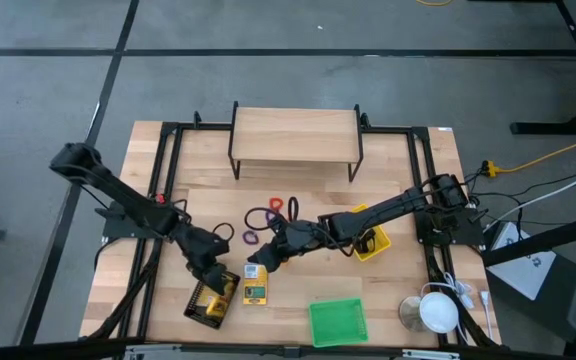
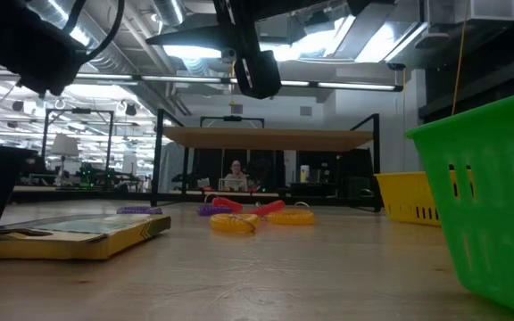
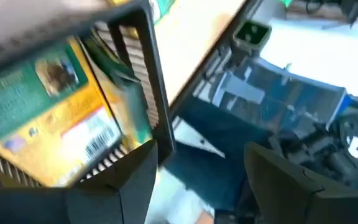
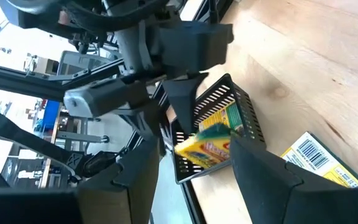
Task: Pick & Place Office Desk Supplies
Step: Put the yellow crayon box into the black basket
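A flat yellow crayon box [image 1: 256, 286] lies on the wooden table [image 1: 298, 165] at about six o'clock from the table's middle, barcode up. Just to its nine o'clock side sits the black mesh tray [image 1: 206, 304], with a second yellow box [image 1: 224, 287] tipped into it. The left gripper [image 1: 213, 270] hangs right over the tray. Its wrist view shows two dark fingers [image 3: 126, 186] spread wide with nothing between them, one on either side of the tray's rim, and the printed box [image 3: 48, 118] lying against the mesh.

The right gripper [image 1: 268, 257] hovers just at twelve o'clock of the loose box, its arm reaching in from three o'clock. In its wrist view the fingers [image 4: 135, 180] stand apart and empty, with the tray [image 4: 229, 115] and the left arm's gripper [image 4: 179, 93] ahead and the barcoded box [image 4: 319, 162] to one side.

Farther out toward twelve o'clock lie the rings: purple [image 1: 259, 216], red [image 1: 276, 205] and others in a loose cluster. A yellow bin [image 1: 373, 243] sits at three o'clock, partly under the right arm, and a green bin [image 1: 337, 321] at five o'clock. A raised wooden shelf [image 1: 296, 135] stands at twelve o'clock.

The low view alone shows the box's thin edge [image 2: 78, 236], orange and red rings [image 2: 235, 221] flat on the wood, the green bin's wall [image 2: 484, 196] close by, and a person [image 2: 236, 176] far behind the table.
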Tool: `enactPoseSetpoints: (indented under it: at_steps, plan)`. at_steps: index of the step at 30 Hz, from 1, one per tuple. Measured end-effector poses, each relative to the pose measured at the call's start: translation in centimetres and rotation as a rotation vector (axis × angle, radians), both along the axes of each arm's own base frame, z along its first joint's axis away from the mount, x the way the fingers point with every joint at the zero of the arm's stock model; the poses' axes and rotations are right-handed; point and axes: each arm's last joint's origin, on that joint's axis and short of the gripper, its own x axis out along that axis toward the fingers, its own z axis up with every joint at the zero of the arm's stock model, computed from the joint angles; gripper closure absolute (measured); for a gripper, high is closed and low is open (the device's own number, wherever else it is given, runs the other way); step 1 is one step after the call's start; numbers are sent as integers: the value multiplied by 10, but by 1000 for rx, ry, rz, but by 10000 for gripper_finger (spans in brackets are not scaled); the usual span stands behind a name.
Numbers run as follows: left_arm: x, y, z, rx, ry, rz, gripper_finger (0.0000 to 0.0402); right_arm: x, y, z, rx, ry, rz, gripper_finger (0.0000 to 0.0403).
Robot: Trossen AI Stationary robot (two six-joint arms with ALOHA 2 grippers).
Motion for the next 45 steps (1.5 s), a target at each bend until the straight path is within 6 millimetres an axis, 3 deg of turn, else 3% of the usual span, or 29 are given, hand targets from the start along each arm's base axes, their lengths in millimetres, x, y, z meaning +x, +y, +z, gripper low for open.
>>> enactPoseSetpoints:
  at_steps: [8,13,21,32,35,38,41,45]
  plan:
    - [-14,-3,5,-54,94,-91,166,0,0,0,4,1,17,204]
    - [-11,-3,17,-71,-29,-10,166,2,-1,4,-17,-55,26,204]
    - [7,10,39,6,-430,173,166,11,-14,46,-44,-514,24,204]
    - [27,50,34,274,-583,245,166,-6,-43,100,19,-1107,50,204]
    - [30,54,26,405,-582,181,169,-8,-43,106,-16,-1091,94,204]
    - [32,56,26,575,-550,61,176,-9,-36,108,-48,-960,137,204]
    - [34,58,39,735,-548,-60,182,-12,-28,108,-55,-832,155,204]
    - [39,54,71,898,-547,-207,184,-21,-23,120,-90,-840,121,204]
